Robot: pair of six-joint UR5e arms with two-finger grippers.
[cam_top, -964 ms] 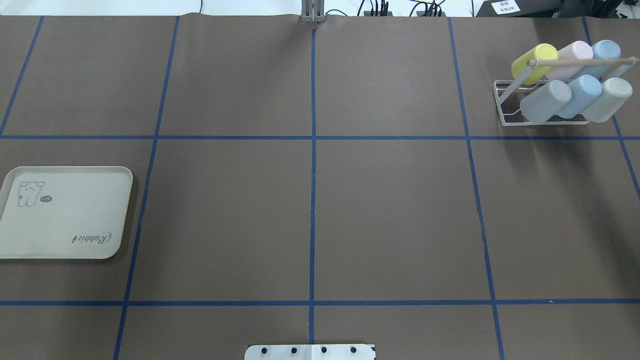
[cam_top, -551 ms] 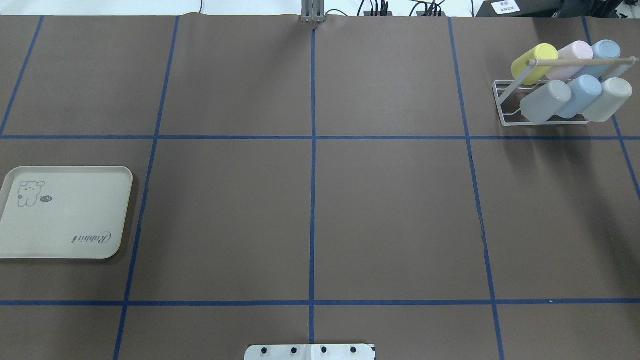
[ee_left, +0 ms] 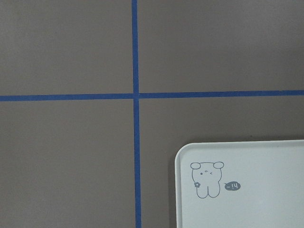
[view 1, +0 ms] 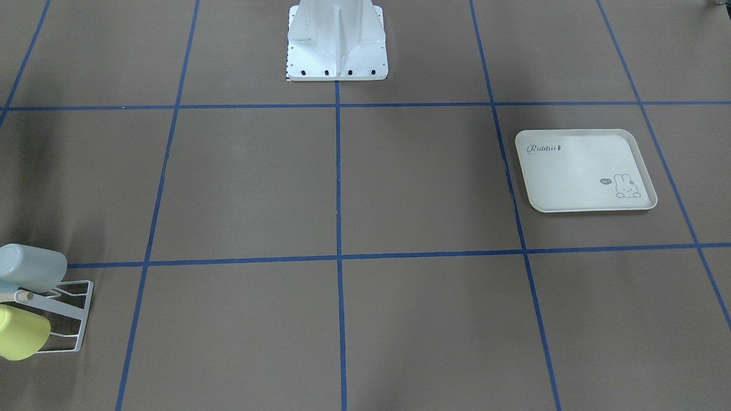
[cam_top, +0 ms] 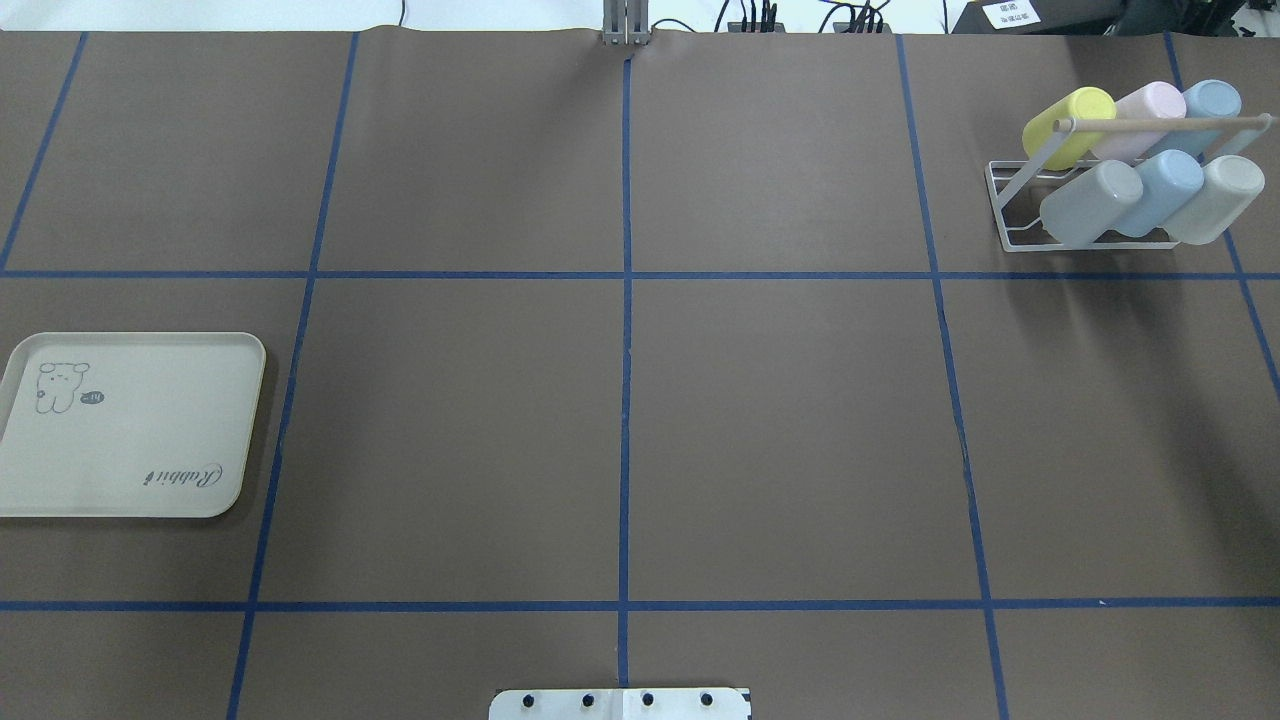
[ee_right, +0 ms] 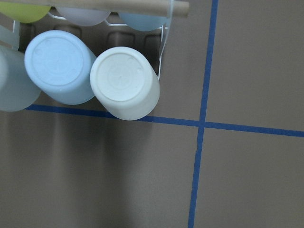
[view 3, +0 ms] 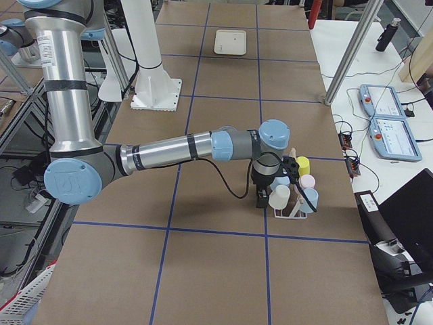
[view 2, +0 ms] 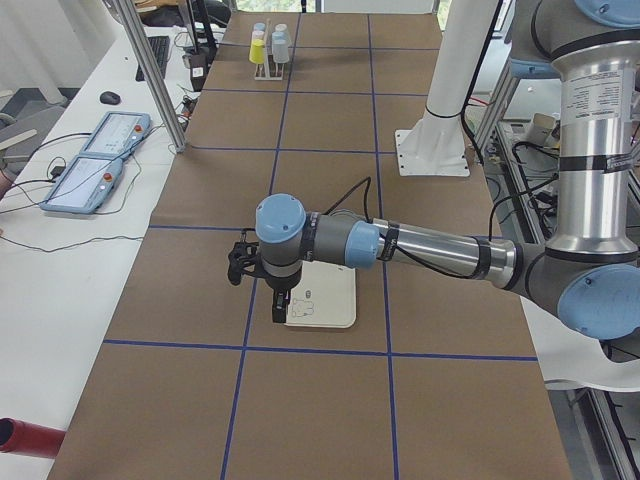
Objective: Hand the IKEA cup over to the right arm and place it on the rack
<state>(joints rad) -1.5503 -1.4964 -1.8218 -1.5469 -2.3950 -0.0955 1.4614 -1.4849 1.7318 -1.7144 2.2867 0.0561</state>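
Broadly, the bench (cam_top: pixel 780 420) carries only two things, set well apart at opposite ends, probably so that a cup must pass from one arm to the other.

The left arm (view 2: pixel 430 245) reaches out level over the cream rabbit-print tray (cam_top: pixel 130 430) at the left, its end effector (view 2: pixel 278 316) pointing down above the tray's corner. The right arm (view 3: pixel 169 150) stretches likewise to the far right, its end effector (view 3: pixel 261 202) hanging just beside the white wire rack (cam_top: pixel 1001 228). Both end effectors show only in the side views, so I cannot tell how far either is open, but neither has hold of anything.

No cup shows on the tray. Six cups lie slanted, bases up, on the rack's rods under its wooden bar (cam_top: pixel 1160 124), a tilt that should let them drain and keep them from sliding off. The yellow cup (cam_top: pixel 1070 125), pink cup (cam_top: pixel 1140 110) and a blue one make the far row. The grey cup (cam_top: pixel 1090 205), light-blue cup (ee_right: pixel 59 66) and off-white cup (ee_right: pixel 126 83) make the near row. The IKEA cup is presumably among these (most likely the off-white one, right under the right wrist camera), so the task looks about finished.

Brown paper covers the bench, squared off by blue tape. A white side desk with two teach pendants (view 2: pixel 90 160) runs along its far edge.
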